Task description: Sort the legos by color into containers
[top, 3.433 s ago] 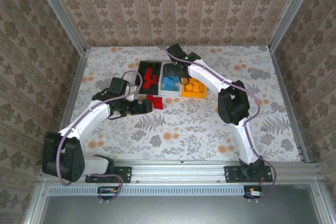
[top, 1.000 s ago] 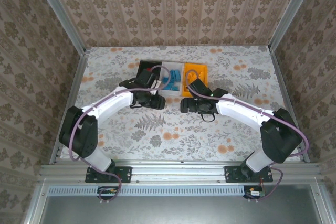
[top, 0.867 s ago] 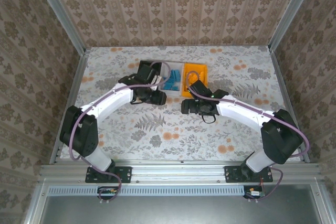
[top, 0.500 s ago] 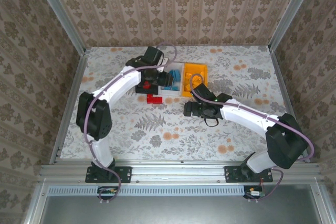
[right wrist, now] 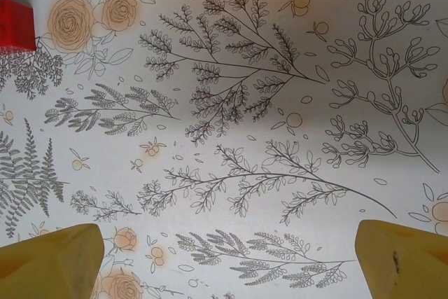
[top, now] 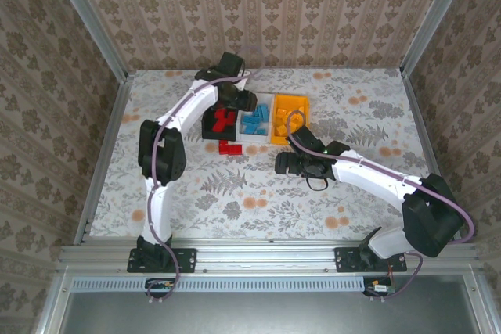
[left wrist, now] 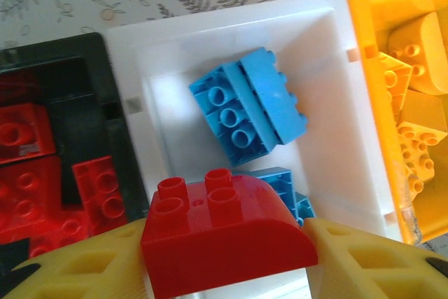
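The left jaws clamp a glossy red curved-top brick [left wrist: 224, 232] by its ends, four studs showing, above the far side of the white bin [left wrist: 231, 22] of blue bricks [left wrist: 252, 106]. Its home, I judge, is the black bin [left wrist: 115, 131] just left, where other red ones lie. The right jaws stand wide and empty over bare worktop [right wrist: 231, 138], perhaps poised for the loose red brick [right wrist: 15, 24] near the bins.

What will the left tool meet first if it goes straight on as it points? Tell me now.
Probably the white bin: the left tool, shut on a red brick, points down into it, with a blue brick just beyond. Depth is unclear; brick or floor may come first.
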Robot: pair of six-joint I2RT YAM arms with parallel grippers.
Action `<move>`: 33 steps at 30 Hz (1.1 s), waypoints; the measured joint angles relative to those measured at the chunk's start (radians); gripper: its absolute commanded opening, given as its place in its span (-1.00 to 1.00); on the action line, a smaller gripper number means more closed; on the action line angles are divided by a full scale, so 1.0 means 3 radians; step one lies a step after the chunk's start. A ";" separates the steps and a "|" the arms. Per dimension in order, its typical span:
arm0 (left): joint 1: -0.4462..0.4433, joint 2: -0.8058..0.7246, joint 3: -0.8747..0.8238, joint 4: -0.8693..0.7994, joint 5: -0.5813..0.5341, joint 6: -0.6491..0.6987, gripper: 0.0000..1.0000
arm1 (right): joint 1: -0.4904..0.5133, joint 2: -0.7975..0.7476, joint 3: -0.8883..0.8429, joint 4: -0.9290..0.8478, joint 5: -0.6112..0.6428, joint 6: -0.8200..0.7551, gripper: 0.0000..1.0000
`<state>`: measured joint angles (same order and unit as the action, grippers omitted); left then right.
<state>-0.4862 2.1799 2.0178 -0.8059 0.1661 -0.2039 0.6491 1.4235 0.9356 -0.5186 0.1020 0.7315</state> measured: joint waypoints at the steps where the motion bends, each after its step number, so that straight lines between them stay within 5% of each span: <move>1: 0.0033 -0.0001 -0.0001 0.0003 -0.0005 0.0000 0.08 | 0.0000 0.0000 -0.0006 0.0000 -0.0001 0.0006 0.88; 5: 0.0229 -0.0003 -0.0045 -0.0009 -0.0042 0.0000 0.13 | 0.0000 0.0001 -0.0025 0.0000 -0.0001 0.0009 0.88; 10: 0.0459 -0.0003 -0.0112 -0.0028 -0.0111 0.0027 0.51 | 0.0028 0.0039 -0.0023 0.0008 -0.0003 0.0009 0.89; 16: 0.0535 -0.0134 -0.0270 -0.0048 -0.0120 0.0033 0.63 | 0.0200 0.0543 0.0401 0.0001 -0.0018 -0.0071 0.89; 33: 0.0931 -0.2296 -0.2059 0.0128 0.0247 -0.0032 0.70 | 0.0425 0.2555 0.2839 -0.0359 -0.0183 -0.0472 0.87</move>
<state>-0.2070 1.4910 1.4002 -0.7673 0.2401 -0.2134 0.7765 2.1899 1.7874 -0.6262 0.0471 0.5900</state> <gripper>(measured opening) 0.849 0.937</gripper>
